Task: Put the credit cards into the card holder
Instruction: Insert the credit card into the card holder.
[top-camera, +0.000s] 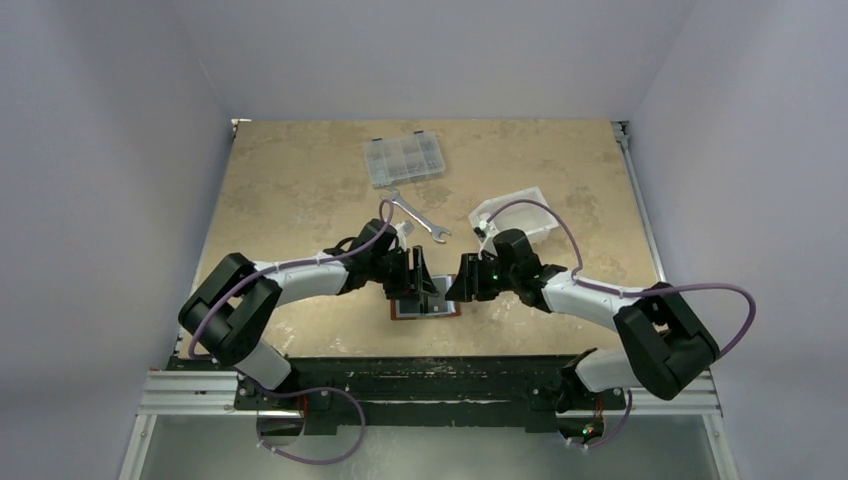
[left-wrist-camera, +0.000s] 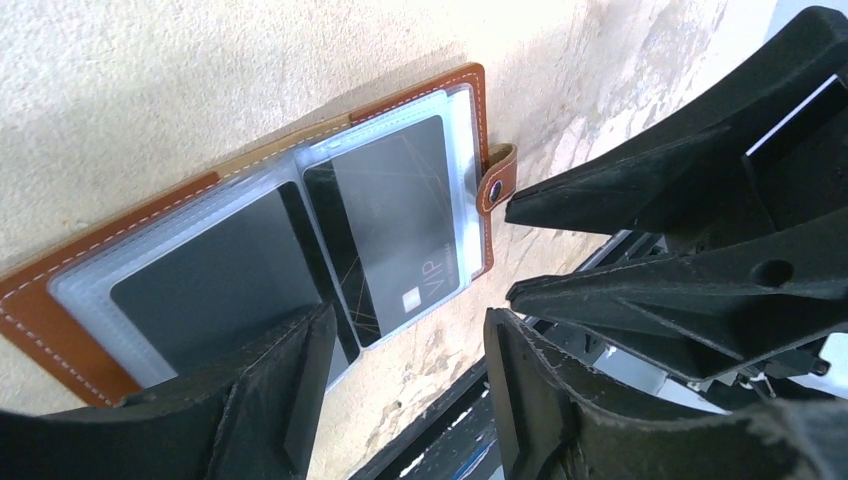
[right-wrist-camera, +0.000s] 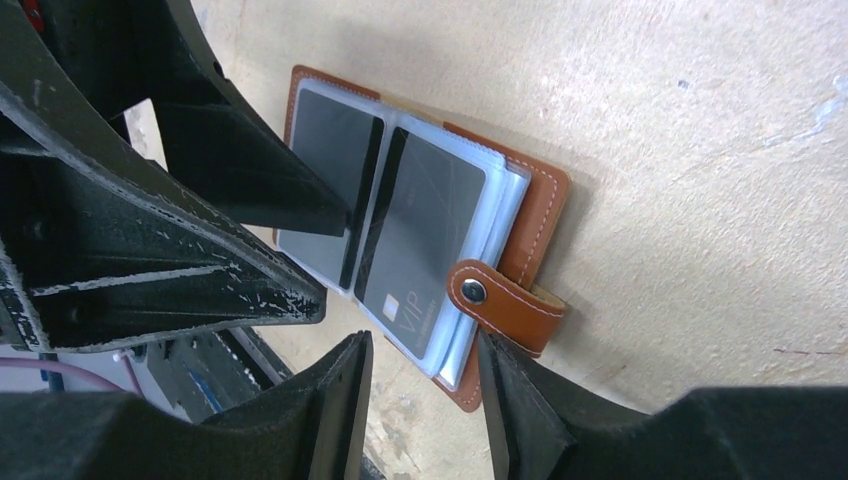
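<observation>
The brown card holder (top-camera: 427, 310) lies open near the table's front edge. In the left wrist view, the holder (left-wrist-camera: 60, 300) shows clear sleeves holding two dark grey cards: a VIP card (left-wrist-camera: 395, 220) and a plain one (left-wrist-camera: 210, 290). Both also show in the right wrist view, VIP card (right-wrist-camera: 420, 240) and plain card (right-wrist-camera: 325, 170), with the snap strap (right-wrist-camera: 505, 305) at the right. My left gripper (left-wrist-camera: 408, 325) is open and empty over the holder's left page. My right gripper (right-wrist-camera: 425, 345) is open and empty over its strap edge. The two grippers (top-camera: 418, 283) (top-camera: 458, 288) face each other closely.
A clear compartment box (top-camera: 405, 160) stands at the back. A silver wrench (top-camera: 418, 215) lies behind the left gripper. A white plastic bin (top-camera: 520, 215) sits behind the right gripper. The metal rail (top-camera: 430, 375) runs just in front of the holder.
</observation>
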